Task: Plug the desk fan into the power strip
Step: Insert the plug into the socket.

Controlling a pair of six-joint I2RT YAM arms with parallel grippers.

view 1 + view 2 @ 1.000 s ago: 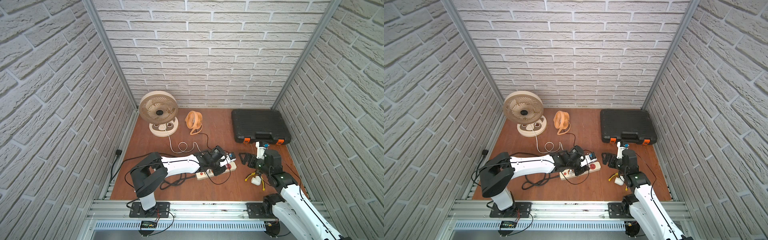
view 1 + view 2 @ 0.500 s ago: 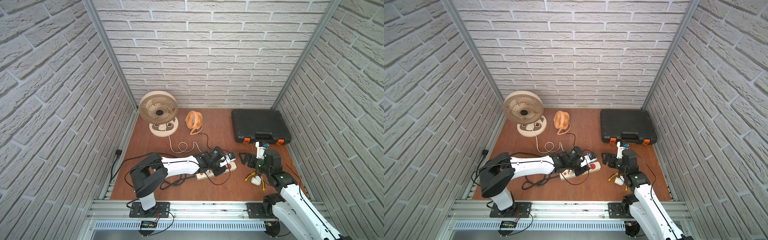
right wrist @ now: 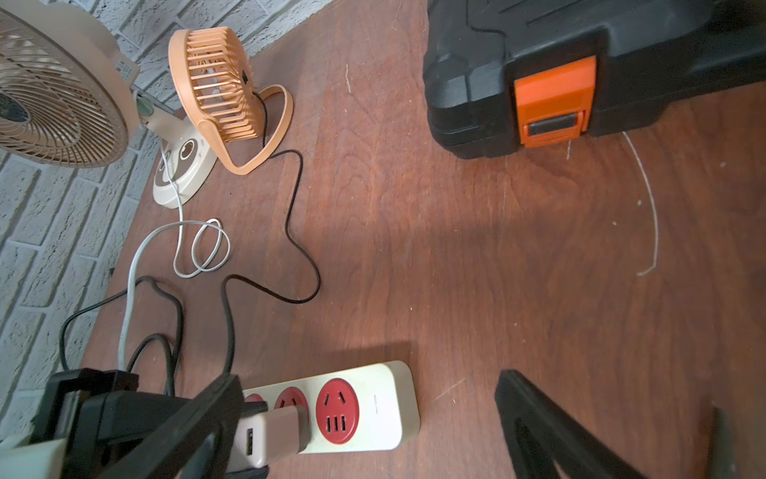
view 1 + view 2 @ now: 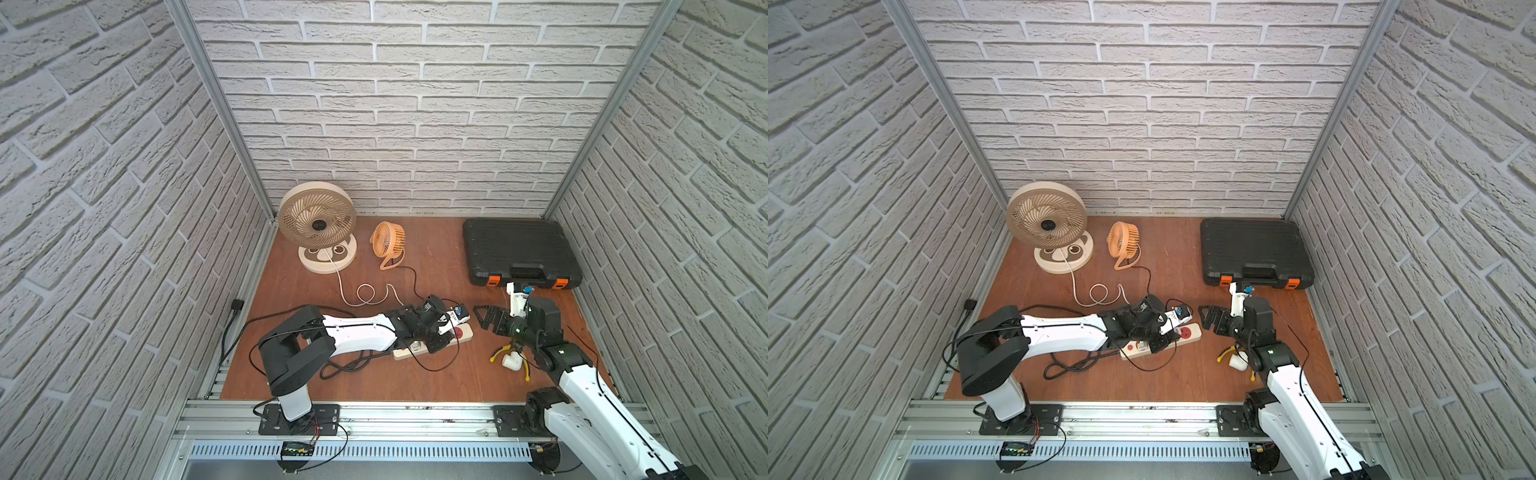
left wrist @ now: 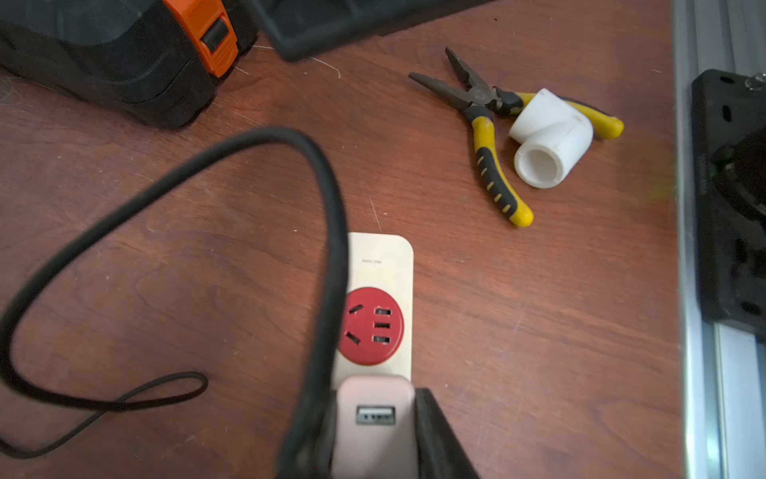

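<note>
Low in the middle of both top views, the left gripper (image 4: 436, 328) is clamping a pale adapter plug (image 5: 375, 398) between its black fingers and holding it directly over the power strip (image 4: 464, 335). The strip is lying flat on the wooden floor, its long axis slanting from lower left to upper right of the frame, roughly in line with the left forearm. In the left wrist view the strip is running straight up the frame away from the jaws, so the adapter is sitting over the second red socket from the free end, with the end socket (image 5: 370, 326) showing bare just beyond it. Whether the prongs are seated I cannot tell; in the right wrist view the adapter is looking tilted, not flush.

To the right of the strip's free end, near but not touching, the right gripper (image 4: 482, 319) is hanging with its jaws spread and empty. The left arm is plainly the nearer one, but I judge the coming move to be the right gripper going left to the strip's free end and closing there, while the left one stays where it is. A beige fan (image 4: 318, 224) and an orange fan (image 4: 388, 241) are standing at the upper left of the floor, trailing cords toward the strip.
</note>
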